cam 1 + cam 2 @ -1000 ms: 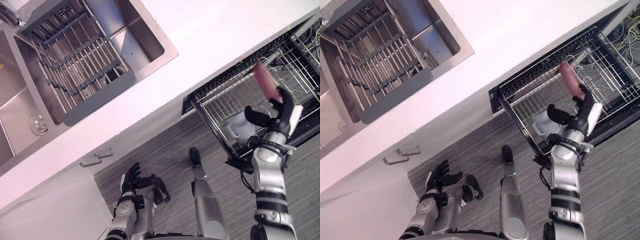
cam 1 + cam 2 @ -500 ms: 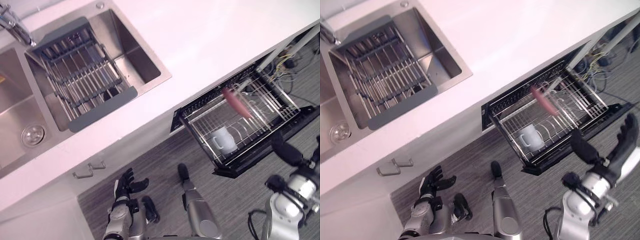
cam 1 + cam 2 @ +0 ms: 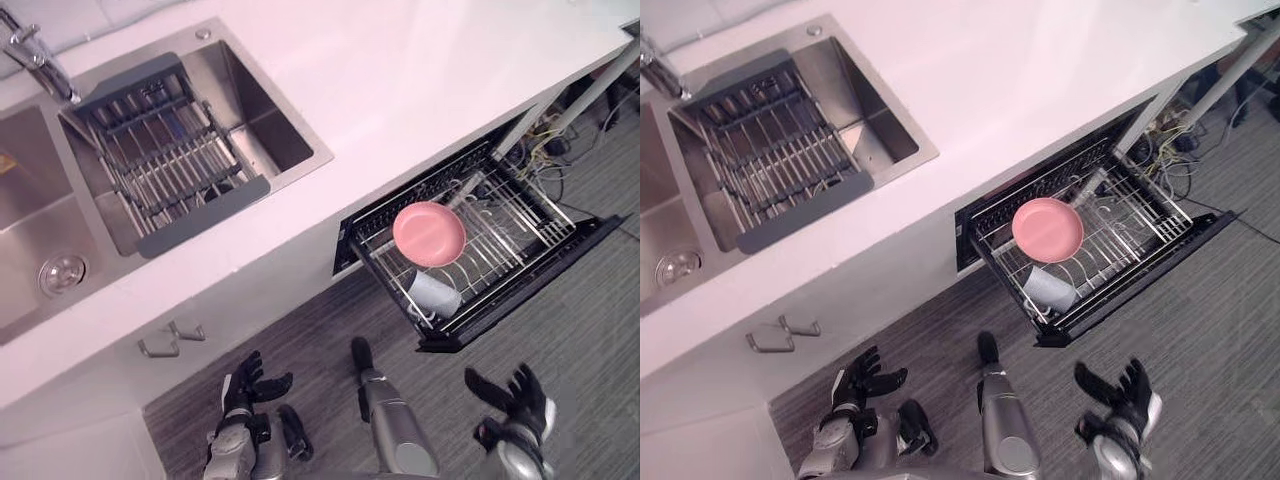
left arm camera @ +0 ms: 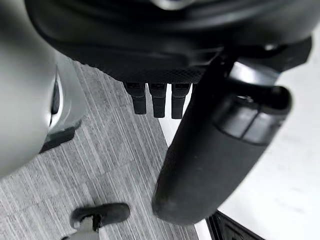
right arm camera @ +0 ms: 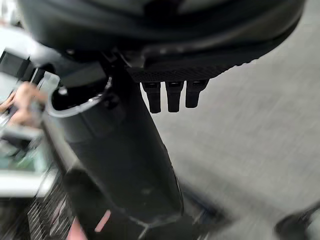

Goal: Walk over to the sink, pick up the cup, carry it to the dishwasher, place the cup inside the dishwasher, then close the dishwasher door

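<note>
In the left eye view the cup [image 3: 435, 293] lies in the pulled-out dishwasher rack [image 3: 510, 215], just beside a pink plate [image 3: 429, 233], so placing looks done. In the right eye view the right hand [image 3: 1118, 398] hangs apart from the dishwasher door [image 3: 1137, 277], fingers spread and empty, and the left hand [image 3: 862, 378] is low. Both wrist views show released fingers holding nothing; the door likely needs a push shut next.

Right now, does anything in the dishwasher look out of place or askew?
The white cup lies tipped on its side in the pulled-out dishwasher rack, near the pink plate, rather than standing upright. Nothing looks spilled or broken.
</note>
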### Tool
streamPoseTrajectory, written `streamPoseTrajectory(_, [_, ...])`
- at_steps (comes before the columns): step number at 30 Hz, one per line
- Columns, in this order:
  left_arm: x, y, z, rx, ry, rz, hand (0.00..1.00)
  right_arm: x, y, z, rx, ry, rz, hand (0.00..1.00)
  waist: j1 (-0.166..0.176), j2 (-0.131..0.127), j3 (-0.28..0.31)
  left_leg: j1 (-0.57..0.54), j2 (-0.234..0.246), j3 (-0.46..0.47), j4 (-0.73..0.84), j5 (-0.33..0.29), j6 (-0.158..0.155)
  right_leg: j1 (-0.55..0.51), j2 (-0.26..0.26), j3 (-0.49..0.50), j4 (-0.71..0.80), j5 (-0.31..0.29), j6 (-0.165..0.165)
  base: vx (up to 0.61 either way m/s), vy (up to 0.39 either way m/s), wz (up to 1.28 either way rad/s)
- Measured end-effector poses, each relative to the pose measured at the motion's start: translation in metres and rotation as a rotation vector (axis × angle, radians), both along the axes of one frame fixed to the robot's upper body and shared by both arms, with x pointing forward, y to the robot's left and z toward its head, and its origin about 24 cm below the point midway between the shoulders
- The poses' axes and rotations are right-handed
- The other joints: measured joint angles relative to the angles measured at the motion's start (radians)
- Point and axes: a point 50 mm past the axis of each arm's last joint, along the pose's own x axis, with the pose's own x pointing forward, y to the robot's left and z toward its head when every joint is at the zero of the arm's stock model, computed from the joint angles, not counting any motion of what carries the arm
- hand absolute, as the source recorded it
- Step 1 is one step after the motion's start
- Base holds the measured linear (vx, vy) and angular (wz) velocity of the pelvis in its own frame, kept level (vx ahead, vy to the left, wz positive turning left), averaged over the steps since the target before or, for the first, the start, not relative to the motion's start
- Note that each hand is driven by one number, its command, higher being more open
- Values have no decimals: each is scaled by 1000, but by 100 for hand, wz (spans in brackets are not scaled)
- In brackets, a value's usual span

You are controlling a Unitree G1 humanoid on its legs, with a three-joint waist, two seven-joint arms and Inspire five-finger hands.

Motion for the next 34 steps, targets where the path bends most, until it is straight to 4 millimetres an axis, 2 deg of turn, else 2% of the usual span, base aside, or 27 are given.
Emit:
streamPoseTrajectory(2, [10, 4, 6, 6, -30, 15, 90, 17, -11, 17, -74, -36, 28, 90, 23, 4, 32, -50, -6, -31, -1, 14, 1, -28, -13, -23, -8, 11, -4, -11, -61, 41])
streamPoseTrajectory(3, [11, 6, 6, 13, -33, 21, 90, 22, -11, 22, -83, -55, 25, 90, 23, 4, 38, -60, -7, -39, -3, 21, -6, -35, -15, -33, -8, 12, -5, 46, -77, 37])
streamPoseTrajectory(4, [12, 9, 7, 19, -34, 33, 90, 38, -11, 36, -108, -100, 38, 90, 23, 4, 39, -79, -11, -53, -15, 41, -2, -48, -20, -50, -8, 22, 0, 57, -68, 30])
streamPoseTrajectory(6, [15, 10, 9, 17, -50, 38, 90, 58, -5, 51, -125, -139, 70, 90, 24, 7, 41, -87, -22, -68, -38, 60, -4, -55, -29, -66, -8, 22, 1, 61, -62, 33])
streamPoseTrajectory(8, [24, 8, 17, 8, -107, 42, 90, 95, 7, 86, -134, -252, 90, 90, 30, 30, 54, -105, -32, -104, -62, 86, -6, -61, -44, -99, -15, 22, 0, 49, -73, 49])
streamPoseTrajectory(9, [27, 7, 19, 5, -122, 42, 90, 104, 7, 96, -147, -280, 98, 90, 37, 37, 59, -108, -34, -110, -68, 92, -7, -62, -46, -105, -16, 22, -1, 23, -80, 46])
streamPoseTrajectory(11, [34, 5, 25, -12, -165, 53, 90, 138, 10, 148, -262, -390, 178, 90, 53, 69, 75, -119, -46, -146, -101, 126, -14, -62, -57, -138, -22, 24, -5, -4, -102, 45])
streamPoseTrajectory(13, [36, 7, 27, -6, -178, 60, 90, 155, 14, 167, -283, -393, 165, 90, 59, 75, 78, -126, -48, -173, -131, 155, -22, -60, -58, -168, -33, 29, -15, -19, -128, 48])
streamPoseTrajectory(15, [33, 10, 24, -5, -161, 73, 90, 155, 15, 160, -307, -365, 184, 90, 43, 75, 78, -123, -47, -204, -148, 173, -29, -44, -58, -195, -38, 28, -19, -33, -124, 40])
streamPoseTrajectory(20, [37, 10, 27, -2, -174, 61, 90, 157, -2, 149, -353, -266, 220, 90, 41, 75, 78, -116, -39, -267, -158, 199, -41, 16, -50, -258, -79, 34, -46, -75, -88, 32])
streamPoseTrajectory(23, [35, 15, 26, 15, -159, 55, 90, 154, -6, 135, -353, -209, 257, 90, 42, 76, 77, -87, -34, -306, -177, 211, -51, 73, -32, -289, -124, 46, -62, -41, -82, 24])
streamPoseTrajectory(24, [34, 17, 25, 21, -147, 53, 90, 148, -7, 125, -362, -185, 300, 90, 43, 78, 75, -66, -33, -327, -195, 220, -55, 103, -23, -299, -148, 46, -65, 5, -86, 25])
streamPoseTrajectory(26, [30, 18, 21, 24, -122, 46, 90, 133, -4, 103, -389, -144, 381, 90, 42, 80, 51, -47, -35, -363, -230, 236, -70, 135, -15, -321, -176, 46, -66, 36, -68, 33])
streamPoseTrajectory(29, [20, 21, 13, 33, -66, 33, 90, 99, -6, 61, -340, -46, 401, 90, 34, 78, -8, 4, -36, -409, -293, 264, -86, 190, -8, -369, -193, 32, -73, 110, -24, 43])
streamPoseTrajectory(32, [2, 29, 3, 64, -2, 7, 90, 44, 3, -1, -239, 156, 465, 90, 30, 64, -100, 82, -34, -446, -362, 281, -86, 261, -6, -413, -195, -4, -67, 179, 15, 40])
streamPoseTrajectory(33, [-1, 31, 1, 67, 12, 5, 90, 34, 6, -11, -216, 188, 470, 90, 28, 61, -112, 96, -34, -451, -370, 281, -86, 277, -6, -421, -195, -6, -67, 180, 27, 32])
streamPoseTrajectory(34, [-8, 35, -1, 76, 38, -3, 90, 17, 12, -28, -169, 250, 481, 90, 21, 53, -140, 120, -38, -461, -384, 281, -87, 301, -5, -431, -196, -16, -61, 100, 17, 19])
